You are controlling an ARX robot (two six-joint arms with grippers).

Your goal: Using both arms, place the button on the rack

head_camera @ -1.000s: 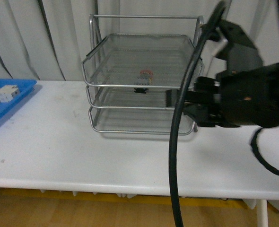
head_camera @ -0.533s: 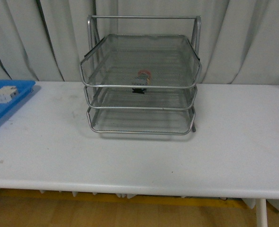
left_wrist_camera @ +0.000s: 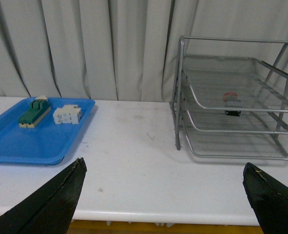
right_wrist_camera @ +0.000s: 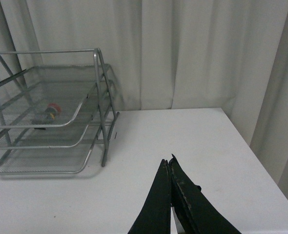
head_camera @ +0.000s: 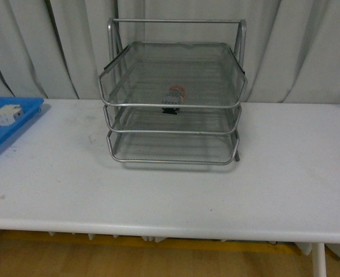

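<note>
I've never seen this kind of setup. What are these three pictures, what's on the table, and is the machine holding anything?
This is a robot with two arms, each ending in a hand. One picture comes from a camera on its body, looking ahead; neither arm shows there. The other two come from cameras on its wrists.

On the white table stands a three-level wire rack. A small button with a red cap lies on its middle level. At the far left is a blue tray holding a green-topped block and a white part.

The left hand is wide open, its two dark fingers at the picture's lower corners. The right hand is shut, fingers together. Neither holds anything; both hang above the table, away from the rack.
</note>
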